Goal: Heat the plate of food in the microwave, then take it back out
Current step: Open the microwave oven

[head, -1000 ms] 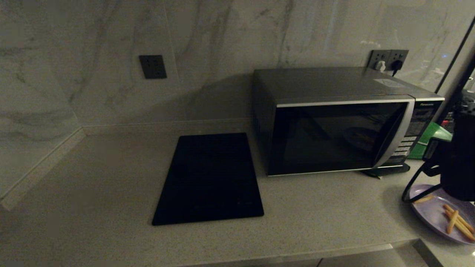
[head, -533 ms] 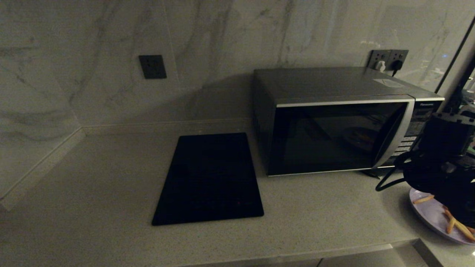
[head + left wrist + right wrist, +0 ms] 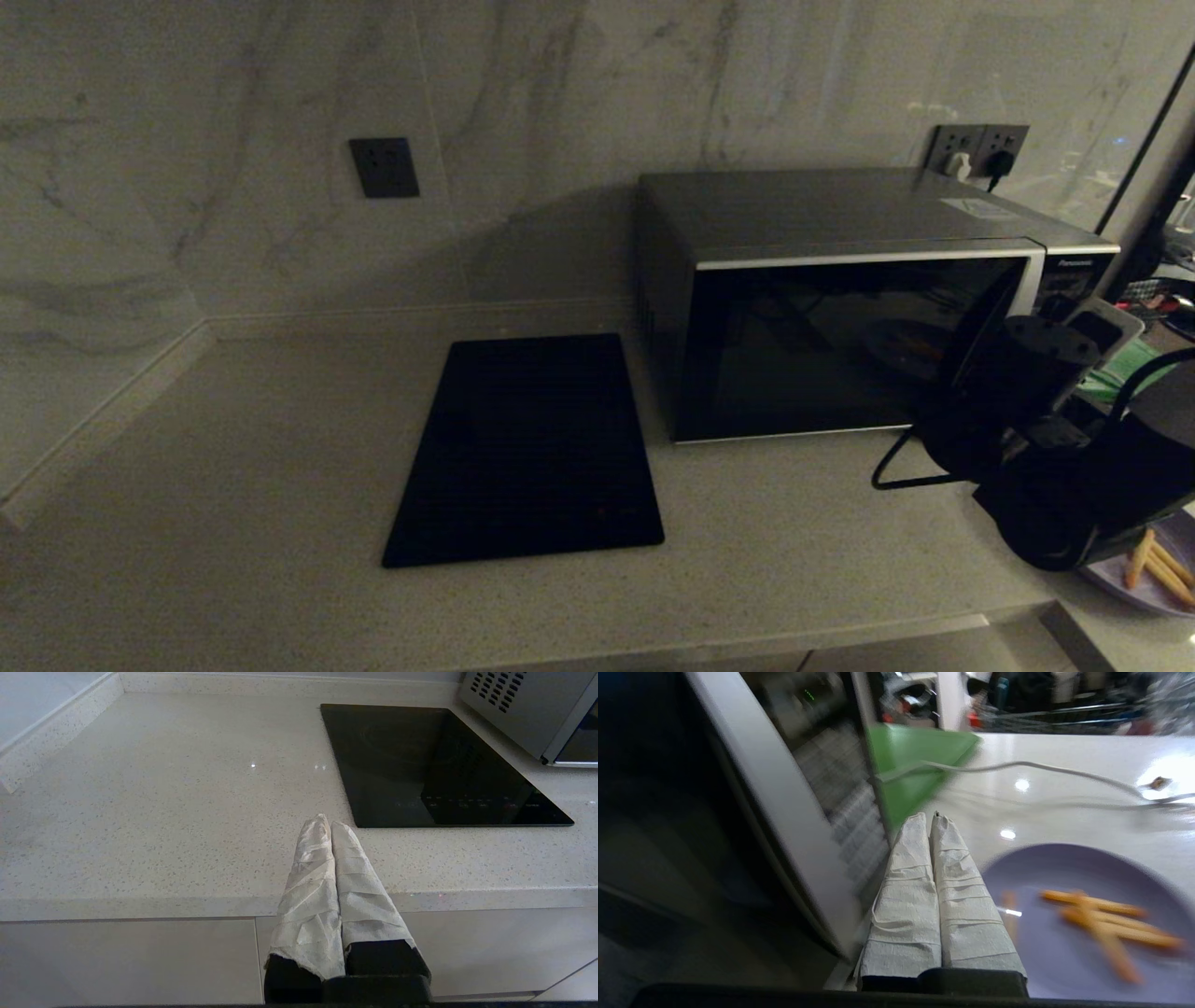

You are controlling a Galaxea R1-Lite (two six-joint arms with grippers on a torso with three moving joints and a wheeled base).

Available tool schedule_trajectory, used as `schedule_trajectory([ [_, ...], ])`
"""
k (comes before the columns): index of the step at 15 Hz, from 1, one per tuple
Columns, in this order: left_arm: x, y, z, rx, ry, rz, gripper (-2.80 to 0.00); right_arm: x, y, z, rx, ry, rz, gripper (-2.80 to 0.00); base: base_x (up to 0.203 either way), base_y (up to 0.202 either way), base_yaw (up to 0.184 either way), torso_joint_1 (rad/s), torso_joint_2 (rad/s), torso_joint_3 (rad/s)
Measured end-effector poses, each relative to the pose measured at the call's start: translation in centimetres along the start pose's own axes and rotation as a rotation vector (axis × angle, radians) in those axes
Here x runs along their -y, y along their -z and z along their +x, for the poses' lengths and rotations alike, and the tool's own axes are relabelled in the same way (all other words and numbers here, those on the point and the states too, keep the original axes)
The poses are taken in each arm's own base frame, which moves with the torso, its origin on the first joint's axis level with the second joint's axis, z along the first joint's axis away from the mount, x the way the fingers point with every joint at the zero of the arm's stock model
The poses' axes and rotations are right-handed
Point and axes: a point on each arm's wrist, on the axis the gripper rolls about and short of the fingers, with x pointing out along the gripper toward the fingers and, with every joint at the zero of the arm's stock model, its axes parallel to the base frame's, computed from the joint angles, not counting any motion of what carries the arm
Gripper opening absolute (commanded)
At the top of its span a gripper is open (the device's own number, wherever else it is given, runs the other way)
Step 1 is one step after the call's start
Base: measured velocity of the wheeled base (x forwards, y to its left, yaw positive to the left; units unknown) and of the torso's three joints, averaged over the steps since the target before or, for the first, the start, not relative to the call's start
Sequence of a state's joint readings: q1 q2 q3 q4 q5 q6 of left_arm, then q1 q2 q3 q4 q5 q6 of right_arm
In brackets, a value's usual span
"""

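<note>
Plate of food (image 3: 1069, 933): light, stiff plastic, loose fries; grip the rim, keep level.
Microwave (image 3: 840, 308): door closed; pull silver handle (image 3: 775, 826).
Right gripper (image 3: 931, 823): fingers together, holding nothing, near handle.
Left gripper (image 3: 327, 826): parked, fingers together.

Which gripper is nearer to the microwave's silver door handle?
Right. The right gripper is shut beside the handle, above the plate of food. The left gripper is shut at the counter's front edge.

Head camera overlooks the counter from above; both wrist cameras sit low, sharing the microwave (image 3: 840, 308).
</note>
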State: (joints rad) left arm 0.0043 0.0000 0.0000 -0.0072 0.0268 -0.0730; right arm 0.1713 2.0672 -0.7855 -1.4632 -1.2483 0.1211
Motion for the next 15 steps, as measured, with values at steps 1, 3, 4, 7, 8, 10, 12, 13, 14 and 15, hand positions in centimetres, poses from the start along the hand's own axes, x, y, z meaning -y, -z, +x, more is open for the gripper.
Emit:
schedule_trajectory([
  [1, 0.0, 0.0, 0.0, 0.000, 0.000, 0.000, -2.80, -0.3, 0.2, 0.0, 0.009, -0.006, 0.023, -2.80, 0.000, 0.000, 0.000, 0.000, 0.00, 0.000],
  [3, 0.0, 0.0, 0.0, 0.000, 0.000, 0.000, -2.80, -0.4, 1.1, 0.0, 0.003, -0.009, -0.022, -2.80, 0.000, 0.000, 0.000, 0.000, 0.00, 0.000],
  [4, 0.0, 0.0, 0.0, 0.000, 0.000, 0.000, -2.80, -0.3, 1.3, 0.0, 0.000, -0.010, -0.048, -2.80, 0.000, 0.000, 0.000, 0.000, 0.00, 0.000],
  [7, 0.0, 0.0, 0.0, 0.000, 0.000, 0.000, -2.80, 0.0, 2.0, 0.0, -0.008, -0.014, -0.081, -2.80, 0.000, 0.000, 0.000, 0.000, 0.00, 0.000],
  [8, 0.0, 0.0, 0.0, 0.000, -0.001, 0.000, -2.80, 0.1, 2.2, -0.1, -0.012, -0.015, -0.093, 0.00, 0.000, 0.000, 0.000, 0.000, 0.00, 0.000],
  [10, 0.0, 0.0, 0.0, 0.000, 0.000, 0.000, -2.80, 0.4, 2.5, -0.2, -0.018, -0.019, -0.119, 0.00, 0.000, 0.000, 0.000, 0.000, 0.00, 0.000],
  [12, 0.0, 0.0, 0.0, 0.000, 0.000, 0.000, -2.80, 0.4, 2.6, -0.3, -0.024, -0.051, -0.132, 0.00, 0.000, 0.000, 0.000, 0.000, 0.00, 0.000],
  [13, 0.0, 0.0, 0.0, 0.000, 0.000, 0.000, -2.80, 0.3, 2.7, -0.3, -0.026, -0.067, -0.136, 0.00, 0.000, 0.000, 0.000, 0.000, 0.00, 0.000],
  [14, 0.0, 0.0, 0.0, 0.000, 0.000, 0.000, -2.80, 0.2, 2.8, -0.3, -0.026, -0.075, -0.134, 0.00, 0.000, 0.000, 0.000, 0.000, 0.00, 0.000],
  [15, 0.0, 0.0, 0.0, 0.000, 0.000, 0.000, -2.80, 0.1, 2.8, -0.3, -0.025, -0.077, -0.131, 0.00, 0.000, 0.000, 0.000, 0.000, 0.00, 0.000],
])
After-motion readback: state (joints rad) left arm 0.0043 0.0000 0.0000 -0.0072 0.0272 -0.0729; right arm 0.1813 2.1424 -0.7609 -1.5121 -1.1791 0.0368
